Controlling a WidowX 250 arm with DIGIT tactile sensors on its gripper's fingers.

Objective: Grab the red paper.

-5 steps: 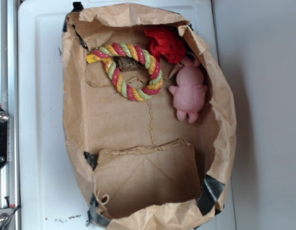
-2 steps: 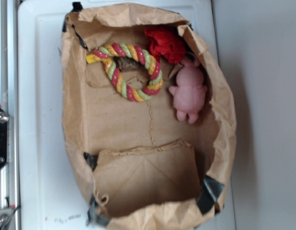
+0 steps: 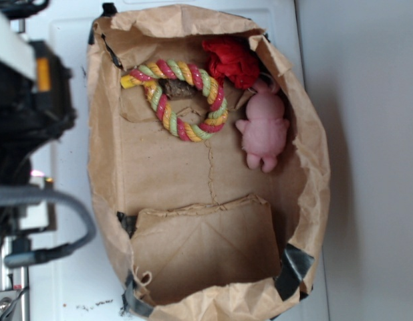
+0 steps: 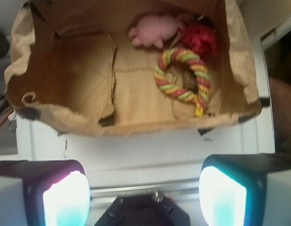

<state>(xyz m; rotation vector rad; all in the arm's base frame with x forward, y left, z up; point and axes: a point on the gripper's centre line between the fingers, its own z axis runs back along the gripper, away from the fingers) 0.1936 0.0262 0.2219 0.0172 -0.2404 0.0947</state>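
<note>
Crowdedly, red paper (image 3: 230, 61) between rope ring (image 3: 182, 99) and pink pig (image 3: 264, 127).

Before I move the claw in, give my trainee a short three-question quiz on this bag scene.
1. True or false: the red paper lies in a corner of the brown paper bag, beside the pink pig toy.
2. What sits inside the rope ring? A) small dark lump B) red paper C) pig toy
3. Is the claw open or shut?

Key: 1 true. 2 A. 3 open, outside the bag, holding nothing.
</note>
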